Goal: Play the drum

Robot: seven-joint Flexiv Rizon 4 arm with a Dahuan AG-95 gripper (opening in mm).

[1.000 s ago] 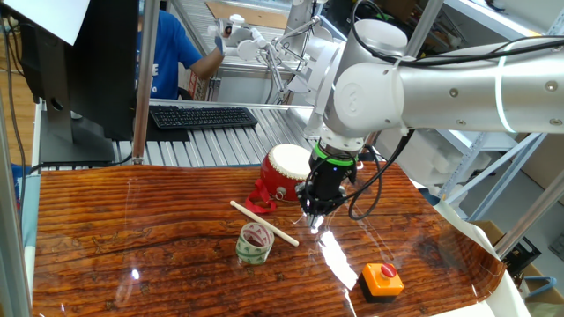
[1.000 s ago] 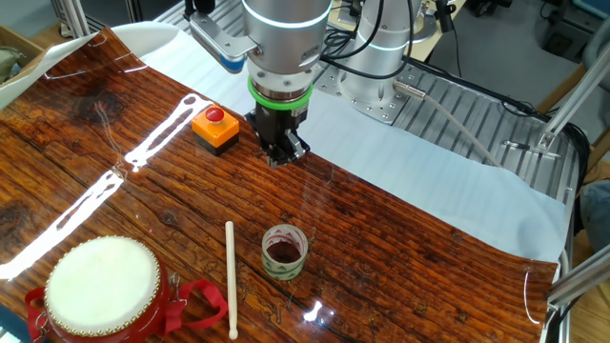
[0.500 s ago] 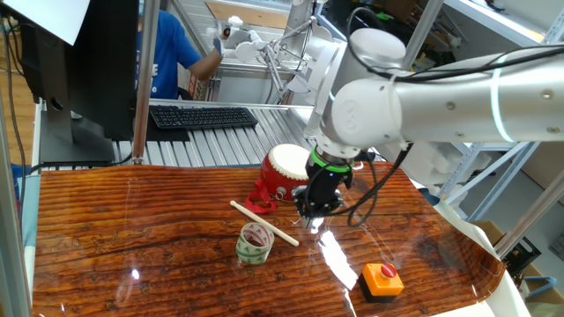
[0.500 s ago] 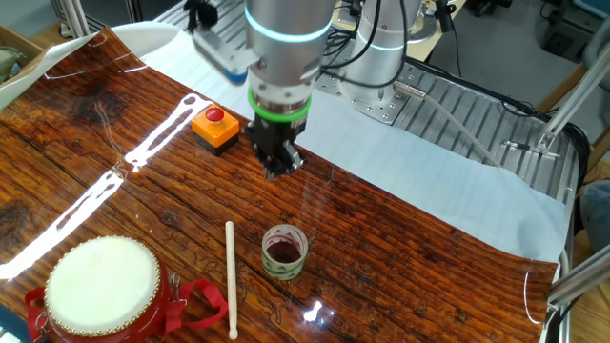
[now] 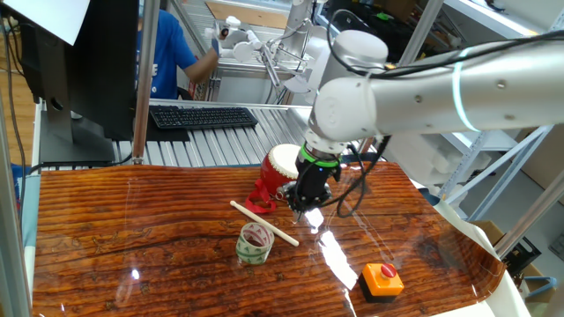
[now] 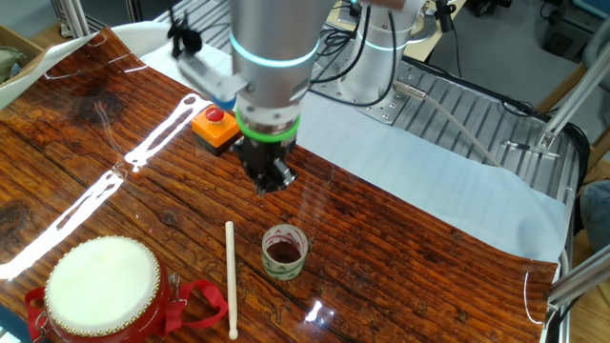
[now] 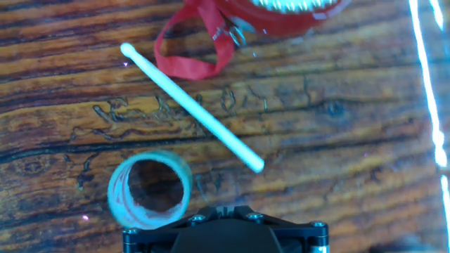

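Above the worktop (image 6: 400, 229), tool (image 6: 269, 181) hangs empty, jaw state indeterminate. Recommended: descend over mid-length of drumstick (image 6: 230, 278), square across it, before addressing drum (image 6: 100, 286).

My hand view cuts off the small red barrel drum (image 7: 295, 10) at the top; I can't see the gripper's (image 6: 270, 177) fingers.

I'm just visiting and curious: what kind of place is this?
Most likely a robotics lab or workshop: a robot arm reaches over a wooden table, with aluminium frame posts and a computer keyboard behind.
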